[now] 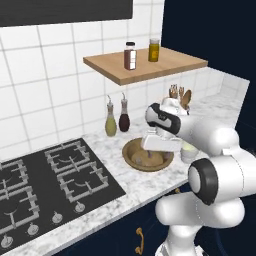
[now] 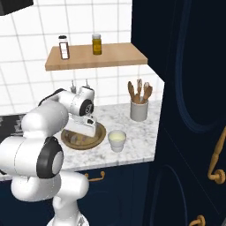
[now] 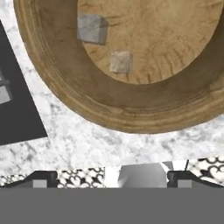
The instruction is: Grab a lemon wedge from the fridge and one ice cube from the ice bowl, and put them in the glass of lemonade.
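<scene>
The ice bowl (image 1: 135, 159) (image 2: 98, 137) (image 3: 131, 109), round and of brown wood, stands on the marble counter. Two pale ice cubes lie in it, one (image 3: 92, 28) larger in the picture than the other (image 3: 120, 61). My gripper (image 1: 151, 151) (image 2: 80, 132) (image 3: 112, 180) hangs just above the bowl, pointing down, open and holding nothing. The cubes lie ahead of the fingertips (image 3: 41, 180), apart from them. The glass of lemonade (image 2: 117, 140) (image 1: 189, 151), a small whitish cup with a yellowish inside, stands right of the bowl, partly behind my arm in the left base view. The fridge and the lemon wedge are out of view.
A black gas hob (image 1: 45, 185) lies left of the bowl. Two bottles (image 1: 110, 122) stand by the tiled wall, and a white holder of wooden utensils (image 2: 138, 110) stands behind the cup. A wooden shelf (image 2: 97, 59) with two jars hangs above. Tall navy cabinets (image 2: 190, 110) close the counter's right end.
</scene>
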{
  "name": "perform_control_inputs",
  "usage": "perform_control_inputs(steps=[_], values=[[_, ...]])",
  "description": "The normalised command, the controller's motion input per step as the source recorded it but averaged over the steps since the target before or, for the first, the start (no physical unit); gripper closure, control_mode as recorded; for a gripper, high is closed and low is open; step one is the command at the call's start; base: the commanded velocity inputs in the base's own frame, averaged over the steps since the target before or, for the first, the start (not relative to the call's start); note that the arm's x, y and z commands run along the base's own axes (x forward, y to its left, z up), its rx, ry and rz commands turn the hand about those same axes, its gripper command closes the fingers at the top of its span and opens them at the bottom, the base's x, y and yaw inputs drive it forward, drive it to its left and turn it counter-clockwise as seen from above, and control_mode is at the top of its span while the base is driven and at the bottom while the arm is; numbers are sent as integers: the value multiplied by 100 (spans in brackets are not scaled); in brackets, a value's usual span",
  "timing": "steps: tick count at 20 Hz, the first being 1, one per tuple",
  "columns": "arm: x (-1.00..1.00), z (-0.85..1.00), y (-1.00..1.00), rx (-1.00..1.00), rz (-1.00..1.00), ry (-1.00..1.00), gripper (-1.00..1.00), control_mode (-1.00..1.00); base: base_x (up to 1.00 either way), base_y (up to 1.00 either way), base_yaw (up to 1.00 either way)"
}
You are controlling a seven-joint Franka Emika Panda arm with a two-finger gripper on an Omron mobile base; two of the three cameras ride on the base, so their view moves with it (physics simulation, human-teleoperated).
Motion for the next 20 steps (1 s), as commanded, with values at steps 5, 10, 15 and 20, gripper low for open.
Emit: perform_control_inputs(steps=[5,10,15,20], values=[[13,-8,1,4,0,-3,-100,-100,0,0,0],[59,8,12,-2,0,0,-100,-100,0,0,0],[14,-3,33,-12,0,-5,-100,-100,0,0,0],[0,-41,10,-1,1,-14,-100,-100,0,0,0]])
